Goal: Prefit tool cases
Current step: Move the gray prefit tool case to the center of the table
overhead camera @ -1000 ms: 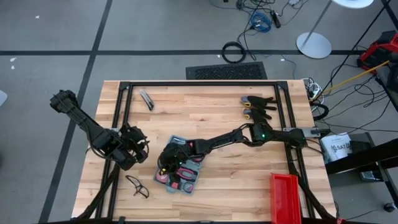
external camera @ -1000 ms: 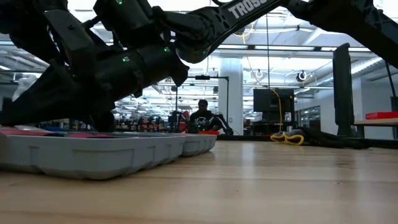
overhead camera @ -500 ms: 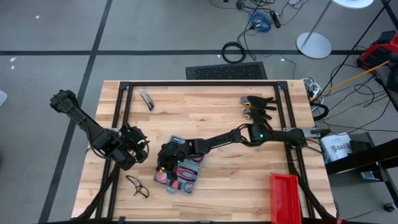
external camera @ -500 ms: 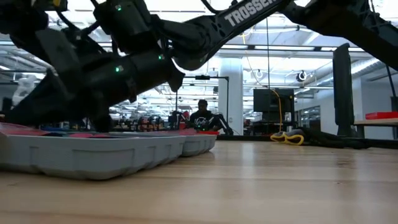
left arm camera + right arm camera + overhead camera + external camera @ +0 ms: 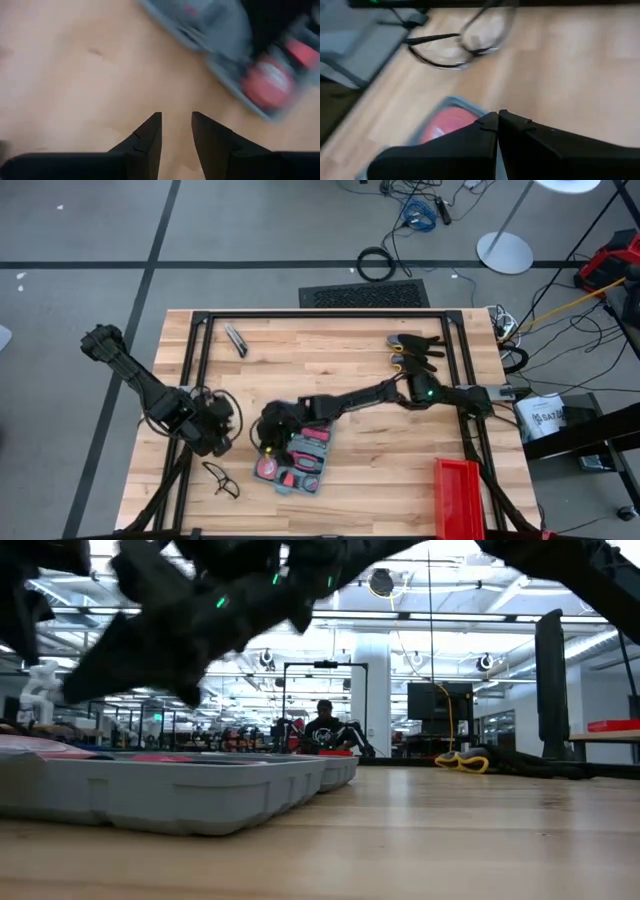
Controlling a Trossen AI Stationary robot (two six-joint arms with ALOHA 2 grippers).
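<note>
The open blue-grey tool case (image 5: 296,463) lies flat on the wooden table, its grey tray holding red-handled tools; in the low view the tool case (image 5: 170,790) shows from its side. My right gripper (image 5: 266,436) hovers shut just above the case's left end, over a round red tool (image 5: 445,125), and touches nothing. To the left of the case my left gripper (image 5: 221,427) stands open over bare wood, pointing steeply down, with nothing between its fingers (image 5: 150,131).
A pair of black glasses (image 5: 221,479) lies near the front edge, left of the case. A red bin (image 5: 458,496) stands at the front right. Black-and-yellow gloves (image 5: 414,351) and a small dark tool (image 5: 236,340) lie toward the far edge.
My right gripper, still shut, has risen off the case's left end and rolled a little. The case has turned slightly on the table and lies a bit nearer the front edge.
</note>
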